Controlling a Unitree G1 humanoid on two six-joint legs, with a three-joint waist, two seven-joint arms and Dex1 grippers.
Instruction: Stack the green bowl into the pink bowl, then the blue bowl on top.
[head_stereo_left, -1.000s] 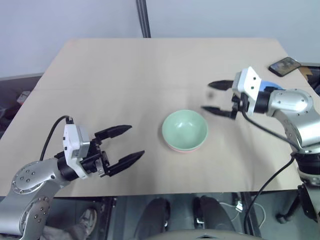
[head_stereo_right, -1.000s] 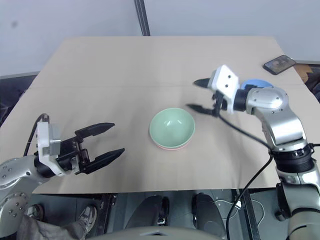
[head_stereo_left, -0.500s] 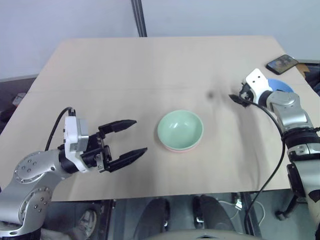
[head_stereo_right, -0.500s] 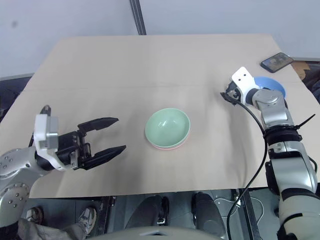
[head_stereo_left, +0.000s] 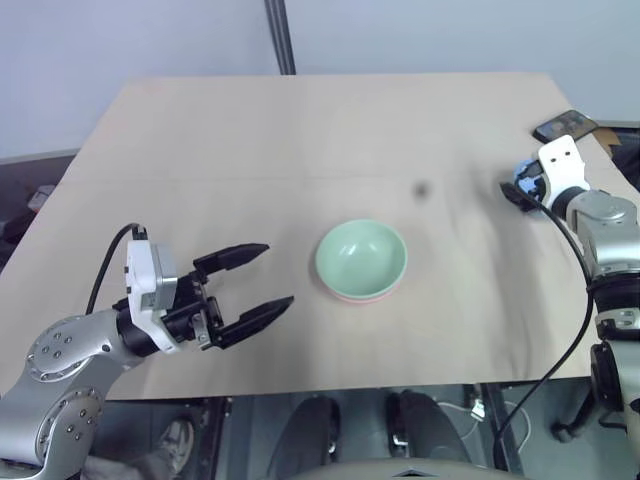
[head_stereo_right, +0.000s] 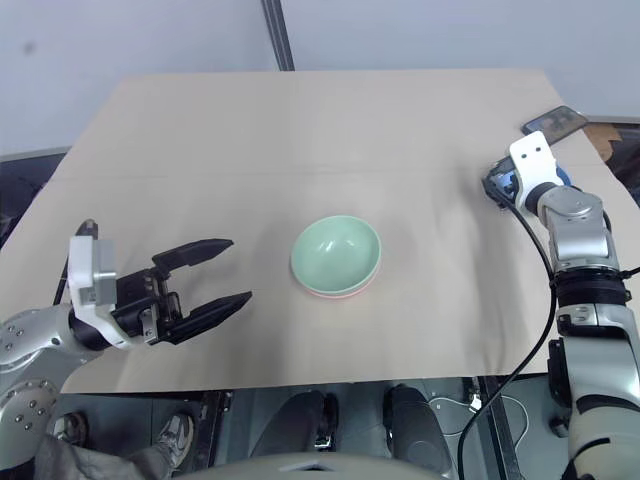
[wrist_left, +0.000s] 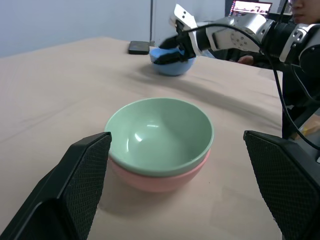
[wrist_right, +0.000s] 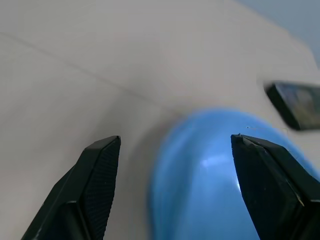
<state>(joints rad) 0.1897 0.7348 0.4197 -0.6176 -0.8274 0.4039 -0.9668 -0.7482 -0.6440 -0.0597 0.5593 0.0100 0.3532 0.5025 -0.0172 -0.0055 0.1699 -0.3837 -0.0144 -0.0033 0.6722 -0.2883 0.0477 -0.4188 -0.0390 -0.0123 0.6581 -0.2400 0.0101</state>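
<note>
With the green bowl (head_stereo_left: 361, 258) already nested in the pink bowl (wrist_left: 159, 181) mid-desk, the right gripper (wrist_right: 172, 187), fingers open, should straddle the blue bowl (wrist_right: 227, 175) rim near the desk's right edge before closing, while the left gripper (head_stereo_left: 250, 287) waits open.

Three bowls on one table (head_stereo_left: 250, 140) — one green bowl (head_stereo_left: 361, 256), one pink bowl (wrist_left: 160, 181) beneath it, one blue bowl (wrist_left: 172, 65) well apart near the far corner. One stack of two, then, and one bowl alone. One dark phone (head_stereo_right: 553, 122) lying flat just beyond the blue bowl. Two grippers — left gripper (head_stereo_left: 254, 286) and right gripper (wrist_right: 170, 190) — each with two black fingers, four fingers in all. One dark pole (head_stereo_left: 280, 36) rising behind the table. One person (wrist_left: 305, 30) at the far side in the left wrist view.
</note>
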